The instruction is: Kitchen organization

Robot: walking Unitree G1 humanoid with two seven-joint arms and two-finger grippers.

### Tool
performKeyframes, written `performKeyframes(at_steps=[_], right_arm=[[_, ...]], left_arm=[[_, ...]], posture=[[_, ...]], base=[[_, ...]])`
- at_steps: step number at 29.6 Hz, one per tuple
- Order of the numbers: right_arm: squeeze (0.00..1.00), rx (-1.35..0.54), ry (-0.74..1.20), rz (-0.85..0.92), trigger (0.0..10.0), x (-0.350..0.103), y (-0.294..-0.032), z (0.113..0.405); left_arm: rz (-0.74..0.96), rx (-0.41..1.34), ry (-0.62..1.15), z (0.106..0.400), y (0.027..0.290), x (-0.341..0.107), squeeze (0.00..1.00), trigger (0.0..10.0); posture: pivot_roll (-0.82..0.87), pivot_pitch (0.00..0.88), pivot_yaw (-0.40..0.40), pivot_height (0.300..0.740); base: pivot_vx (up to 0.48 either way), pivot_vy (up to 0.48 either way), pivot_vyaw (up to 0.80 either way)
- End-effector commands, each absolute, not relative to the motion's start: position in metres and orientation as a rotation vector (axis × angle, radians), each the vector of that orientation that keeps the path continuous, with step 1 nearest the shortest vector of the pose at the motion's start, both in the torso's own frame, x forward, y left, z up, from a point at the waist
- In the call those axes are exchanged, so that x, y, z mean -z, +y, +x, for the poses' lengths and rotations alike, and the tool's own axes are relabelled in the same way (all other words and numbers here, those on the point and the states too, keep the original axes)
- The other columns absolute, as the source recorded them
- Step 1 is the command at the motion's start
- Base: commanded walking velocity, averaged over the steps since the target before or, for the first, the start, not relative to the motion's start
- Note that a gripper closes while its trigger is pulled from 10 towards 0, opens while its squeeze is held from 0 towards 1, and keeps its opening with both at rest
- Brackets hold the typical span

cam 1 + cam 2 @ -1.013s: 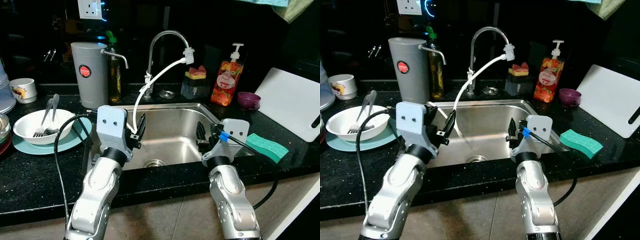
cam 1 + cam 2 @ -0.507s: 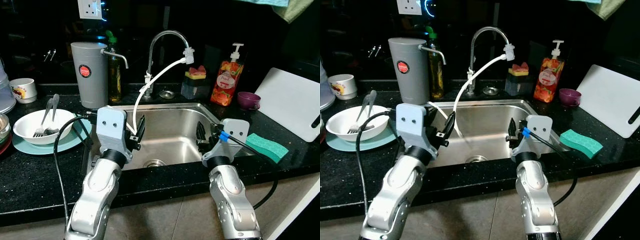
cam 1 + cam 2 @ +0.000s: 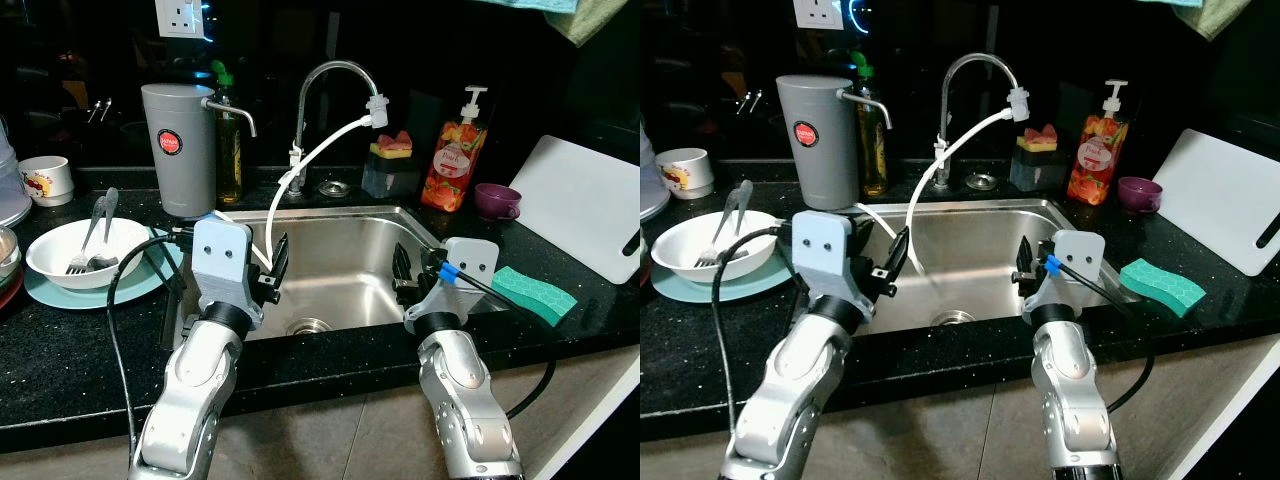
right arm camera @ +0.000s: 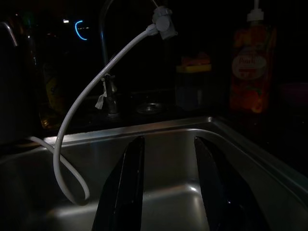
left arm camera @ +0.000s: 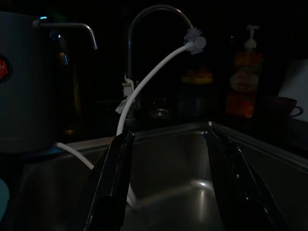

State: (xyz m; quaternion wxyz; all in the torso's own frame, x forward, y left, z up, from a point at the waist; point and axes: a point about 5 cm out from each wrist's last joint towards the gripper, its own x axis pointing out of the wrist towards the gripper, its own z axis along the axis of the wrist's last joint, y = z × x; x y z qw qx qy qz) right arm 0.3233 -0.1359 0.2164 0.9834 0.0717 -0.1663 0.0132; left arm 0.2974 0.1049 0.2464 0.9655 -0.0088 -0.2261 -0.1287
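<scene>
Both arms reach over the front edge of the steel sink (image 3: 340, 215). My left gripper (image 3: 277, 264) hangs open over the sink's left half, beside the white hose (image 3: 310, 160) that loops down from the faucet (image 3: 335, 72). In the left wrist view its fingers (image 5: 118, 163) stand wide apart with nothing between them. My right gripper (image 3: 401, 268) is open too, over the sink's right half, and is empty in the right wrist view (image 4: 166, 144). A white bowl (image 3: 70, 255) holding a fork and a spoon (image 3: 100, 225) sits on a teal plate (image 3: 150, 272) on the left counter.
A grey canister (image 3: 178, 148) and an oil bottle (image 3: 230, 140) stand behind the sink's left corner. A soap dispenser (image 3: 455, 160), purple cup (image 3: 497, 200), green sponge (image 3: 532, 292) and white cutting board (image 3: 585, 205) are on the right. A mug (image 3: 46, 180) sits far left.
My left gripper has sunk slightly over the sink. The right arm and the objects have stayed put.
</scene>
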Motion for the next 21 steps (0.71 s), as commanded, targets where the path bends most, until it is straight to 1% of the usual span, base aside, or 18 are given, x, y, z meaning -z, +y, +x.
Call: performKeyframes(at_steps=[1,7,21], right_arm=[[0.00,-0.023,-0.327,0.148,10.0,-0.2155,-0.1359,0.3217],[0.00,-0.013,-0.334,0.160,10.0,-0.2157,-0.1360,0.3215],[0.00,-0.017,-0.342,0.174,10.0,-0.2169,-0.1339,0.3193]], left_arm=[[-0.008,0.253,-0.447,0.2980,0.1062,-0.2423,0.00,10.0],[0.002,0.264,-0.462,0.3034,0.1064,-0.2483,0.00,10.0],[0.008,0.263,-0.459,0.3062,0.1087,-0.2473,0.00,10.0]], posture=[[0.14,0.046,-0.099,0.740],[0.15,0.052,-0.091,0.740],[0.15,0.060,-0.084,0.740]], base=[[0.000,0.000,0.00],[0.000,0.000,0.00],[0.000,0.000,0.00]])
